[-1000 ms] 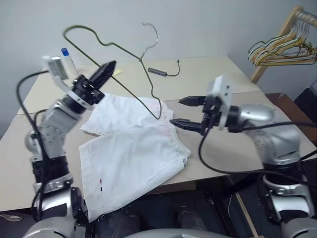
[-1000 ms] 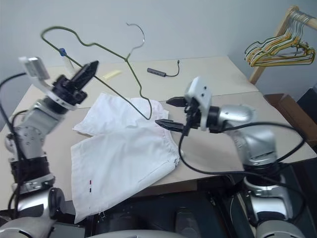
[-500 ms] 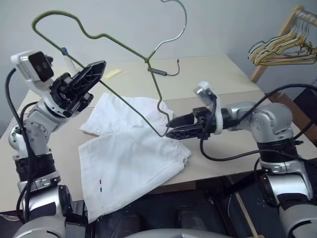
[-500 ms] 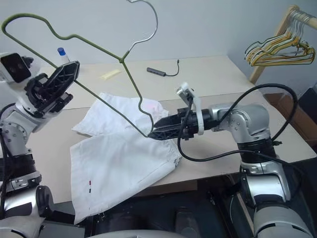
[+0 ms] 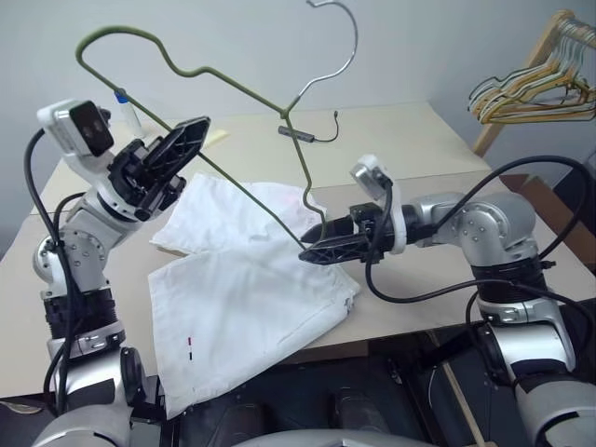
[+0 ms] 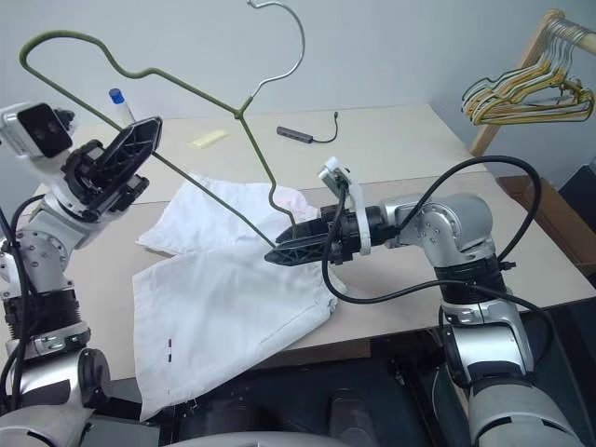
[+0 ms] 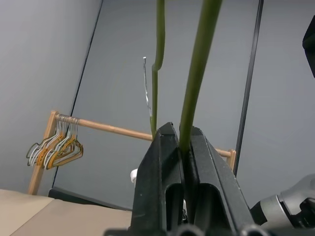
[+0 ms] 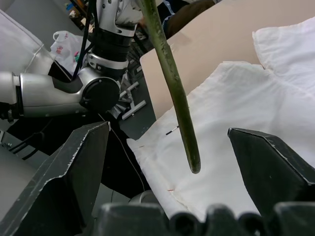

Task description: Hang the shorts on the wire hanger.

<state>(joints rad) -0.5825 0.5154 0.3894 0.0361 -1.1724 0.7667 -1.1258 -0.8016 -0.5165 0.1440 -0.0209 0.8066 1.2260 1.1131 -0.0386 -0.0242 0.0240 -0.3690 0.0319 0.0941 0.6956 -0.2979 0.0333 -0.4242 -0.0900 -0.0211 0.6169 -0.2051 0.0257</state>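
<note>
The white cloth shorts (image 5: pixel 247 298) lie flat on the beige bench (image 5: pixel 400 140), one leg hanging over the near edge, the gathered waistband toward the right arm. Just above the waistband hovers the right end effector (image 5: pixel 317 244), its two black fingers spread wide; in the right wrist view the bent corner of the wire hangs free between them, touching neither. That wire belongs to the thin olive-grey metal wire hanger (image 5: pixel 244 93), held tilted in the air over the shorts, its curved hook uppermost against the grey wall. The left end effector (image 5: pixel 191 140), raised above the far left part of the bench, has its fingers pressed together on one long wire of the hanger, as the left wrist view shows. Farther back on the bench lie a small dark cabled device (image 5: pixel 300 134) and a white bottle with a blue cap (image 5: pixel 126 107). Beyond the right corner, a bunch of yellow and dark hangers (image 5: pixel 531 93) hangs from a wooden rack.
</note>
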